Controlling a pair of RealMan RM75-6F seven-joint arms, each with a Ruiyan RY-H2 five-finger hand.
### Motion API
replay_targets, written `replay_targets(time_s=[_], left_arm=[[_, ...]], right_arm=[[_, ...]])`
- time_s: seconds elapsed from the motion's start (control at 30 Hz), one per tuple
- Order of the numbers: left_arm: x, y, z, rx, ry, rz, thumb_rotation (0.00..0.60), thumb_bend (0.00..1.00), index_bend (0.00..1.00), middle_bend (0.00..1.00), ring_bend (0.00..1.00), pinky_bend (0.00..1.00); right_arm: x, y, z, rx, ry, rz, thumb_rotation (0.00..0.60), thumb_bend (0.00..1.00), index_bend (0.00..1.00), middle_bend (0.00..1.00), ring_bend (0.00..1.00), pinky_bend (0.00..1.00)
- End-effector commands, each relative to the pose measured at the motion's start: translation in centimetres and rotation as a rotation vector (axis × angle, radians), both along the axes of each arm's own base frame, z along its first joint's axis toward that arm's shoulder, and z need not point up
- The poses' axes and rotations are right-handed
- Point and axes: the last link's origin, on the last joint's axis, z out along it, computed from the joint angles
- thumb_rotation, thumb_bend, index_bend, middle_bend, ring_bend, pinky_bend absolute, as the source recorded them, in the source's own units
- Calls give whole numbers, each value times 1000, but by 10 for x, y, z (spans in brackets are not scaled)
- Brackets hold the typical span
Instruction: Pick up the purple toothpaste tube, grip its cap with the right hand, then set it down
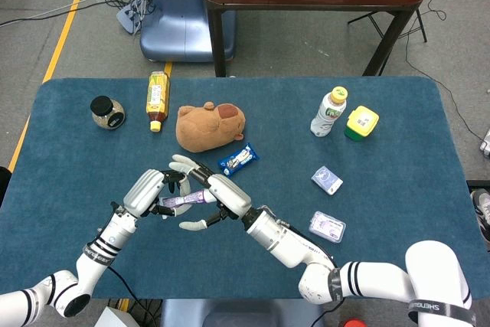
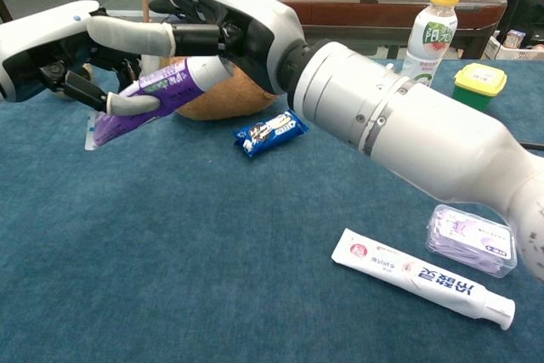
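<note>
My left hand (image 2: 47,48) (image 1: 145,193) holds the purple toothpaste tube (image 2: 161,82) (image 1: 181,201) above the blue table, tilted with its cap end higher and toward the right. My right hand (image 2: 225,23) (image 1: 213,191) is at that cap end. Its thumb stretches out over the tube and the other fingers are spread above it. The cap sits against the right palm, and no finger is plainly closed around it. The tube's flat tail pokes out below the left fingers.
A brown plush (image 1: 209,125) and a blue snack packet (image 1: 238,158) lie just behind the hands. A white toothpaste tube (image 2: 421,276) and a small clear box (image 2: 472,240) lie at the front right. A drink bottle (image 1: 329,111), yellow tub (image 1: 360,122), tea bottle (image 1: 157,99) and jar (image 1: 107,112) are farther back.
</note>
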Motion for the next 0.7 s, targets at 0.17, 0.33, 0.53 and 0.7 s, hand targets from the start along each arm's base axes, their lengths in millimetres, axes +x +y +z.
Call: replay_targets(time_s=[0.17, 0.33, 0.53, 0.7], left_arm=[[1, 0, 1, -2, -10, 1, 600, 438, 568, 644, 503, 563], [0, 0, 1, 0, -10, 0, 600, 438, 568, 643, 502, 563], [-4, 0, 3, 8, 0, 4, 600, 438, 568, 643, 500, 562], [-9, 0, 6, 11, 19, 11, 600, 438, 568, 644, 498, 562]], right_arm=[[0, 1, 2, -23, -1, 10, 448, 0, 0, 0, 0, 0], [-3, 2, 6, -44, -3, 14, 448, 0, 0, 0, 0, 0], [-12, 1, 18, -71, -10, 9, 448, 0, 0, 0, 0, 0], [-23, -1, 32, -102, -14, 3, 448, 0, 0, 0, 0, 0]])
